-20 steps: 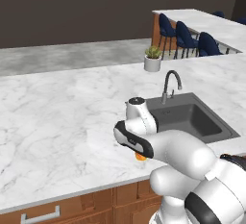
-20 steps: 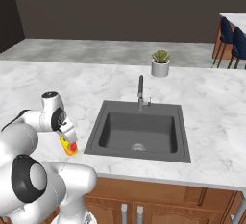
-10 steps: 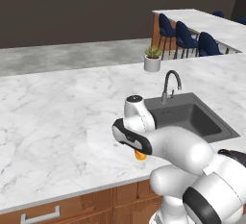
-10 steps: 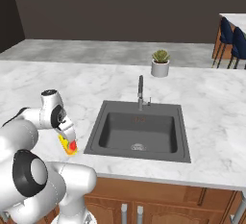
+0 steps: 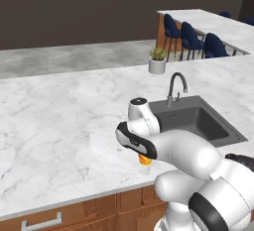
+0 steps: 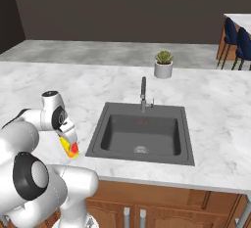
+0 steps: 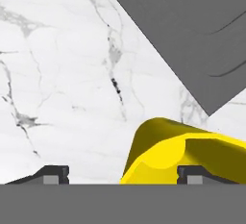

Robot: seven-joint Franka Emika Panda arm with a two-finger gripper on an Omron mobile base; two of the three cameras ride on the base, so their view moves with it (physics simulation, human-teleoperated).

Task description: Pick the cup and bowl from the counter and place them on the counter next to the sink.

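The cup point(image 7: 168, 151) is yellow with a red-orange patch and sits low over the white marble counter point(image 5: 64, 126), just left of the dark sink point(image 6: 142, 131). It shows as the cup point(image 5: 144, 159) under my hand and as the cup point(image 6: 69, 148), tilted. My gripper point(image 7: 123, 172) is open: the left fingertip point(image 7: 55, 172) stands well clear of the cup and the right fingertip point(image 7: 192, 172) is in front of it. The bowl is out of view.
A slim dark faucet point(image 5: 176, 87) rises behind the sink basin. A small white plant pot point(image 5: 158, 61) stands at the back of the counter. Blue stools point(image 5: 198, 39) line a far counter. Wooden cabinets point(image 6: 162, 202) run below.
My arm has shifted slightly to the left in the left base view. The cup keeps its place beside the sink.
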